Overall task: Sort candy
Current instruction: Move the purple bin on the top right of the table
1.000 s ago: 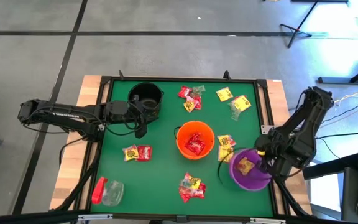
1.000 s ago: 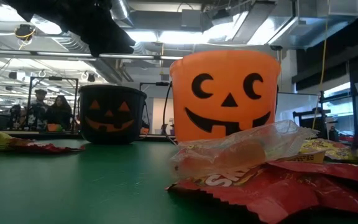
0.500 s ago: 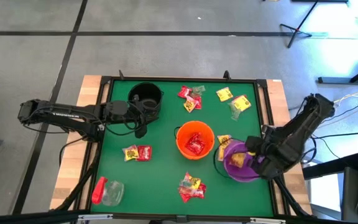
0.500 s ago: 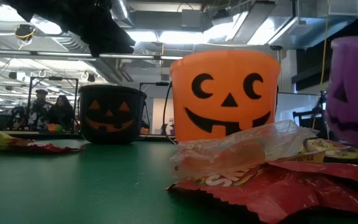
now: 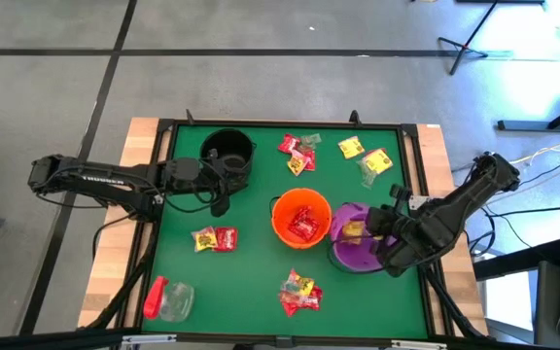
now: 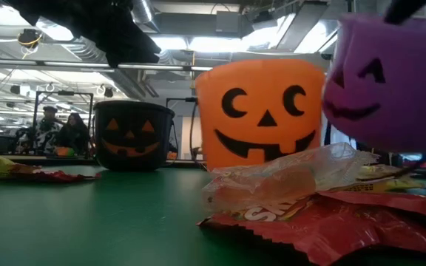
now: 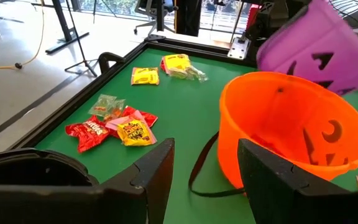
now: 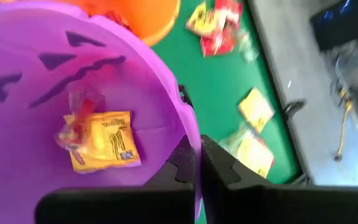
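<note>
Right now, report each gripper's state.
Left gripper: open, empty, beside the black bucket.
Right gripper: shut on the purple bucket rim, bucket lifted.

Orange, purple and black buckets on a green table

The table top (image 5: pixel 251 272) is plain green with a black rim. The orange bucket (image 5: pixel 302 219) and the purple bucket (image 5: pixel 353 240) touching it both carry black jack-o'-lantern faces; the black bucket (image 5: pixel 227 152), well apart from the orange one, shows an orange face in the low view. Inside the purple bucket lies a yellow packet (image 8: pixel 103 147); the orange bucket holds red candy (image 5: pixel 303 225). Around the orange bucket lie red, yellow and greenish packets (image 5: pixel 298 154). Far from it lies a clear jar (image 5: pixel 167 298) with a red cap.
</note>
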Robot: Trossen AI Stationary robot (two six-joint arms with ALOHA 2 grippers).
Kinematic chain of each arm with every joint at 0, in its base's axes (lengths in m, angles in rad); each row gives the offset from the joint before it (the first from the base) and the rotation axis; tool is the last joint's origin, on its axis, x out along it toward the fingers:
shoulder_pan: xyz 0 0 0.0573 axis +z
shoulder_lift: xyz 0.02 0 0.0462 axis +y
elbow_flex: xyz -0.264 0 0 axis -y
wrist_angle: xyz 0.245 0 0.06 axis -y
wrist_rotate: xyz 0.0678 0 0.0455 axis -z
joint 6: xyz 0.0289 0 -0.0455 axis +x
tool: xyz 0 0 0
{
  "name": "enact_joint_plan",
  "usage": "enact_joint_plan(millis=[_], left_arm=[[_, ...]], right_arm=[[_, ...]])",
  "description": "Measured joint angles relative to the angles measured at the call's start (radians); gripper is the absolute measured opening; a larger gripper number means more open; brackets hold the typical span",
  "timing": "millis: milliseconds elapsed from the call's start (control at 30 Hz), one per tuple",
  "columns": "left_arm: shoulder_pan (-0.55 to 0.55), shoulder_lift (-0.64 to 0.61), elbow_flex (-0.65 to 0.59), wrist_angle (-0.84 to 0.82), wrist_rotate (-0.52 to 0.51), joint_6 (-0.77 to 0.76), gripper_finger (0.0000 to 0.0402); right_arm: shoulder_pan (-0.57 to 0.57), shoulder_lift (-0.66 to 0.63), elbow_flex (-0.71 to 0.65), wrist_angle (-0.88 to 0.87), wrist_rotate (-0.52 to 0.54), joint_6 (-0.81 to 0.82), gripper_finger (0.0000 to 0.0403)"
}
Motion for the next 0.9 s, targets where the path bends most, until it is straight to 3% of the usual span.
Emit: enact_joint_plan(millis=[400, 667, 900], left_arm=[[-0.001, 0.0, 0.0, 0.0, 0.0, -0.019, 0.0167], [-0.001, 0.0, 0.0, 0.009, -0.003, -0.025, 0.0167], [-0.001, 0.0, 0.0, 0.022, -0.003, -0.046, 0.0167]], right_arm=[[-0.064, 0.0, 0.081, 0.001, 0.13, -0.155, 0.0], [-0.128, 0.017, 0.082, 0.002, 0.36, -0.169, 0.0], [-0.249, 0.096, 0.065, 0.002, 0.372, -0.259, 0.0]])
